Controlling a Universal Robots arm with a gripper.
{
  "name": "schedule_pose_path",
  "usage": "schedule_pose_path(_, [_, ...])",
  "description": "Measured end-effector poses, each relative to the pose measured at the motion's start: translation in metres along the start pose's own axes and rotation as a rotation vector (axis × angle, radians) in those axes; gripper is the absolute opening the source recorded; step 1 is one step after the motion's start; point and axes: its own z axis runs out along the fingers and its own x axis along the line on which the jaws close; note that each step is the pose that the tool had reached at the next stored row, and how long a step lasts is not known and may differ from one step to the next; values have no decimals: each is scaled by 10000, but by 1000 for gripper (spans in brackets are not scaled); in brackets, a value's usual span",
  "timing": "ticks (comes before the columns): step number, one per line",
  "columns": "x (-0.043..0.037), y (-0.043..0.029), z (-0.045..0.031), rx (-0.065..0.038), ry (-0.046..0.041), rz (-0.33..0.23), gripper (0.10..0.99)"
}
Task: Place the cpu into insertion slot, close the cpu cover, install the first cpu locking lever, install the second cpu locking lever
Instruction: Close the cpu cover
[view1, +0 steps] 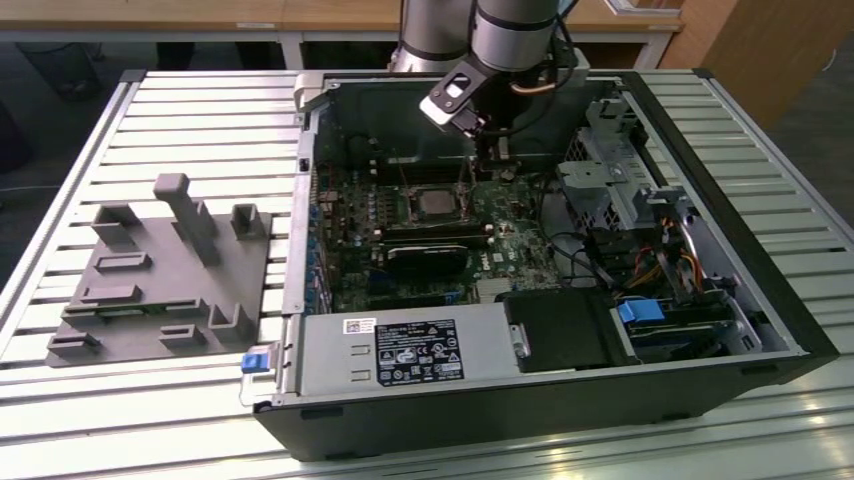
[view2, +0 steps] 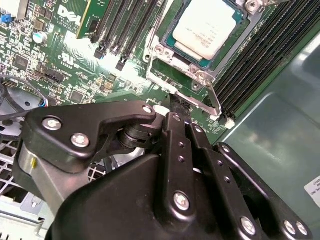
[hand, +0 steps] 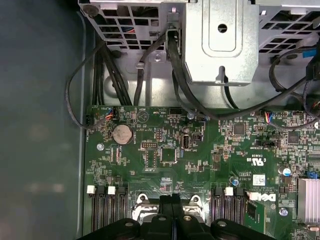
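Observation:
The cpu (view2: 207, 26), a pale silvery square, lies seated in the insertion slot (view2: 186, 54) on the green board. The cpu cover (view2: 172, 59), a dark metal frame, stands open beside it. A thin metal locking lever (view2: 214, 96) runs along the socket's edge. My gripper (view2: 176, 101) is shut, with nothing held between its black fingers, and its tips sit right at the middle of the raised cover's edge. In the exterior view the gripper (view1: 489, 152) hangs inside the open computer case, just beyond the cpu (view1: 435, 203). In the first wrist view the gripper (hand: 172, 199) points at the socket's edge.
Long black memory slots (view2: 260, 55) flank the socket. A black fan cooler (view1: 424, 256) sits near it. Cables (hand: 107, 75) and a metal drive cage (hand: 220, 40) stand beyond the board. The power supply (view1: 400, 352) and the case walls bound the space. A grey fixture (view1: 160, 270) lies on the slatted table.

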Motion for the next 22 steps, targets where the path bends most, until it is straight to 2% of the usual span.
schedule_pose_path(22, [0,-136,16,0,1,0,106])
